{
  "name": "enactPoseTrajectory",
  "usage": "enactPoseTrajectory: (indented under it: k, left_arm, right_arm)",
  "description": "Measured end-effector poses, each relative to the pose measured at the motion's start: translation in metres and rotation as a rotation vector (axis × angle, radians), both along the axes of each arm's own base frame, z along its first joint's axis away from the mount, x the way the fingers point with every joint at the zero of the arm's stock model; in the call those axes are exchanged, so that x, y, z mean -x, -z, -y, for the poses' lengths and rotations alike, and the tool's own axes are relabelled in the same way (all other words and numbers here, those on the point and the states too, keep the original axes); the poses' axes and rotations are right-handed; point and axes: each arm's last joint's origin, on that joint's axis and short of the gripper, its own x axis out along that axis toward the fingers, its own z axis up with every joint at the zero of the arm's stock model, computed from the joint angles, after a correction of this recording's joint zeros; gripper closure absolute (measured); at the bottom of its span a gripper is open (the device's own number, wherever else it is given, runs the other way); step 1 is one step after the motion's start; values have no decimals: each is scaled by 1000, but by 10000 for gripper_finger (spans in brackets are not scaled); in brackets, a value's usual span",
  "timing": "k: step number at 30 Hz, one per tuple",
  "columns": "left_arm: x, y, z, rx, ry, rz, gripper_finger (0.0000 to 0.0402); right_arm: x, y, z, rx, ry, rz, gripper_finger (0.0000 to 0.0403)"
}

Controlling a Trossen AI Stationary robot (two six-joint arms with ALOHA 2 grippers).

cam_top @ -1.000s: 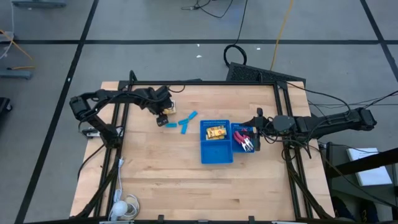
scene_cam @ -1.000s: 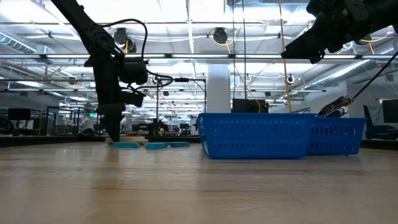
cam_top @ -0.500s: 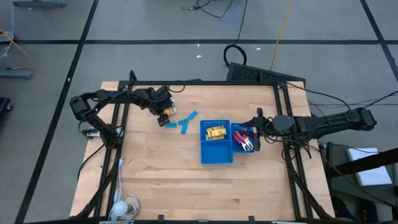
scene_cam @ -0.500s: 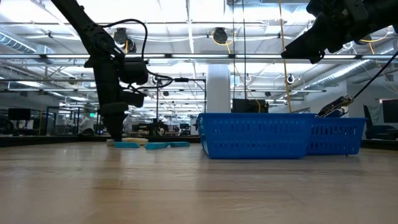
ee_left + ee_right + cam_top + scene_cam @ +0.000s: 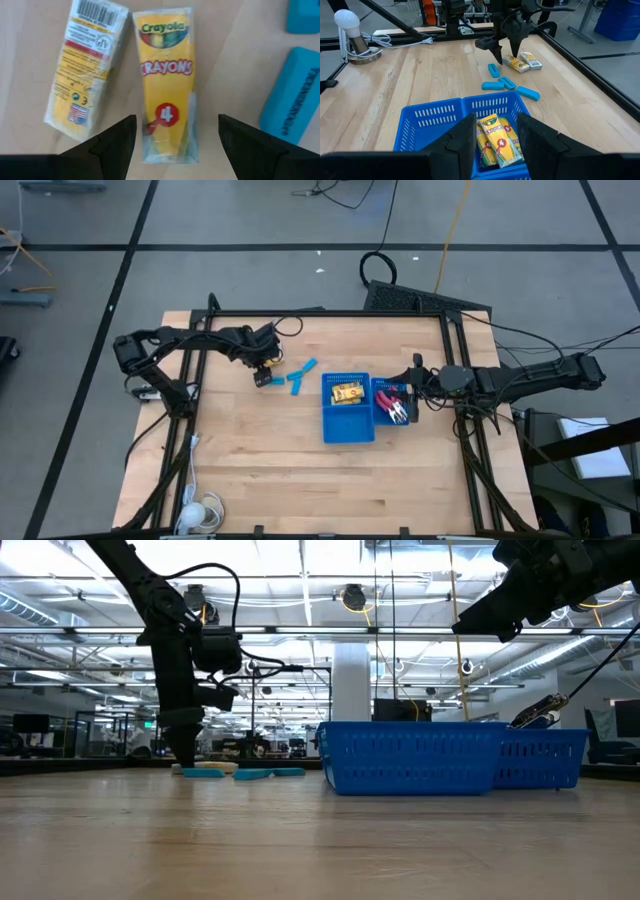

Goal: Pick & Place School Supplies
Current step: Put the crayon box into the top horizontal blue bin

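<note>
Wooden bench (image 5: 260, 470) carries two crayon packets; the left claw (image 5: 175, 137), released and spread, hangs over the Crayola packet (image 5: 166, 85). It should be lowered squarely before closing. The right claw (image 5: 495, 132), partly parted and empty, waits above the blue tray (image 5: 437, 112).

Layout: tray (image 5: 348, 430) sits about mid-desk (image 5: 300, 470), slightly right of centre. Crayon packets (image 5: 495, 140) lie in its left compartment, pliers (image 5: 397, 406) in the narrower right one. Left of the tray, loose on the desk: eraser pieces (image 5: 300, 374), then two crayon packs (image 5: 167, 85) side by side further left. Left tool (image 5: 263, 366) hangs directly over those two packs. Right tool (image 5: 412, 388) is at the tray's right edge, above the pliers compartment.
</note>
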Motion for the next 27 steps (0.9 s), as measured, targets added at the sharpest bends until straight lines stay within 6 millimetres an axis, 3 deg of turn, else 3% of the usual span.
enactPoseTrajectory:
  k: [27]
  left_arm:
    - [5, 10, 3, 40, -54, 38, 124]
  right_arm:
    - [0, 0, 0, 0, 0, 0, 271]
